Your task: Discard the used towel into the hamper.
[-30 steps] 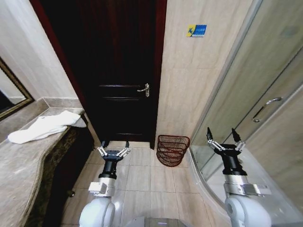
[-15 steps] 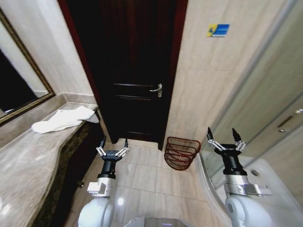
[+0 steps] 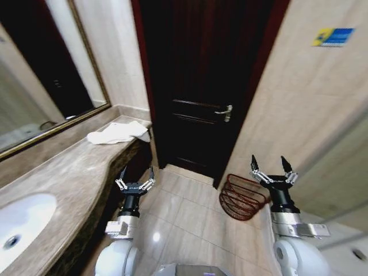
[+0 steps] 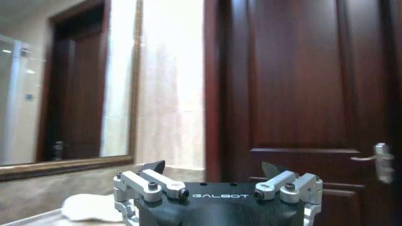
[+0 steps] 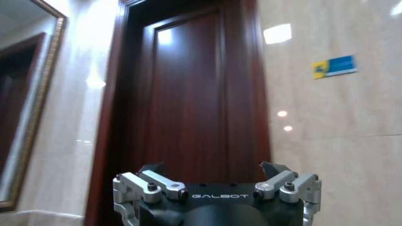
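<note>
1. White, crumpled cloth towel (image 3: 118,133): lies on the far end of the mottled grey-brown stone counter (image 3: 63,172) at my left, below the gilt-framed mirror (image 3: 52,86); nothing touches it. The left wrist view shows it (image 4: 88,208) as a pale heap beyond my fingers.
2. Dark reddish-brown open-weave wire hamper (image 3: 241,197): stands on the beige tiled floor (image 3: 184,213) against the right-hand wall, just right of the dark wooden door (image 3: 201,86); I judge it empty. It is well apart from the towel, across the floor.
3. My left gripper (image 3: 135,183): raised in front of me, near the counter's edge, jaws spread wide, holding nothing. It points toward the door and mirror rather than down at the towel.
4. My right gripper (image 3: 270,172): raised at my right, near and above the hamper, jaws likewise spread wide and empty.
5. Step in hand, as I judge it: approach the towel; no grasp has begun.
6. To do it well: bring my body square to the counter so the towel lies within my left arm's reach; lower the open left gripper over the thickest fold, not a loose edge, since limp cloth slips and trails.
7. Keep the right arm clear of the hamper's rim.
</note>
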{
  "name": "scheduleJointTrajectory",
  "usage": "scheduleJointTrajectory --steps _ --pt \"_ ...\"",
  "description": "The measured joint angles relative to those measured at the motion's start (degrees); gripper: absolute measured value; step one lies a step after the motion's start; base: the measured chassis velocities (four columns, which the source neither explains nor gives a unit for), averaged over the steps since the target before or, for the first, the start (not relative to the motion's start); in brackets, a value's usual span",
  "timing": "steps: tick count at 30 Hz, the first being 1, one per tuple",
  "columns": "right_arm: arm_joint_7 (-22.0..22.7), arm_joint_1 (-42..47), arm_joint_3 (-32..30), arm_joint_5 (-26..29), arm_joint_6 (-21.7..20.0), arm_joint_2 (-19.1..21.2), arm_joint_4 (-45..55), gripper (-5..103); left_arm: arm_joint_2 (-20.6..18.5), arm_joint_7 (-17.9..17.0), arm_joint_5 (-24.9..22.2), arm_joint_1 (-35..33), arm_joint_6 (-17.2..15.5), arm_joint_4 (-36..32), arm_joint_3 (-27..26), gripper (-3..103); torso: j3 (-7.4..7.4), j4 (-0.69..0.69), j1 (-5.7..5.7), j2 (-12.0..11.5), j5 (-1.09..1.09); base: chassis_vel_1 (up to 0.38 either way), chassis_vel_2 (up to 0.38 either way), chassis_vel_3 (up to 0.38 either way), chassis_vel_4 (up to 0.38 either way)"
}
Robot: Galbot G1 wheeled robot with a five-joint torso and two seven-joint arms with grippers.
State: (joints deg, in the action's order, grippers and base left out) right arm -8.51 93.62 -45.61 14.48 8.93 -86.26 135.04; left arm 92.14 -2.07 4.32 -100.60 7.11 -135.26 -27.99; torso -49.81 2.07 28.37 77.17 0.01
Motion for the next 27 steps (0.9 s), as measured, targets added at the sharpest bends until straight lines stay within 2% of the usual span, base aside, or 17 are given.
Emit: scheduleJointTrajectory --steps 9,18,23,27 --pt "0.8 -0.1 -0.1 0.9 1.4 0.3 -0.3 100 0.0 -0.4 0.1 0.0 0.0 0.2 -0.1 100 0.0 0.0 -0.01 0.0 -0.01 0.13 0.129 0.12 0.128" --pt "-1.5 0.8 -0.1 -0.1 0.8 -0.6 -0.3 100 0.0 -4.0 0.9 0.0 -1.1 0.2 -0.9 100 0.01 0.02 -0.01 0.0 -0.01 0.105 0.11 0.116 0.111" --pt "-1.7 0.8 -0.1 -0.4 0.6 -0.7 -0.4 100 0.0 -4.2 1.2 0.0 -1.0 0.2 -1.4 100 0.01 -0.02 -0.01 0.0 -0.01 0.022 0.026 0.022 0.021" --pt "-1.8 0.8 0.0 -0.3 0.8 -0.7 -0.4 100 0.0 -3.8 2.1 0.0 -0.4 0.5 -1.3 100 0.01 0.0 -0.02 0.0 -0.01 0.0 0.0 0.0 0.0"
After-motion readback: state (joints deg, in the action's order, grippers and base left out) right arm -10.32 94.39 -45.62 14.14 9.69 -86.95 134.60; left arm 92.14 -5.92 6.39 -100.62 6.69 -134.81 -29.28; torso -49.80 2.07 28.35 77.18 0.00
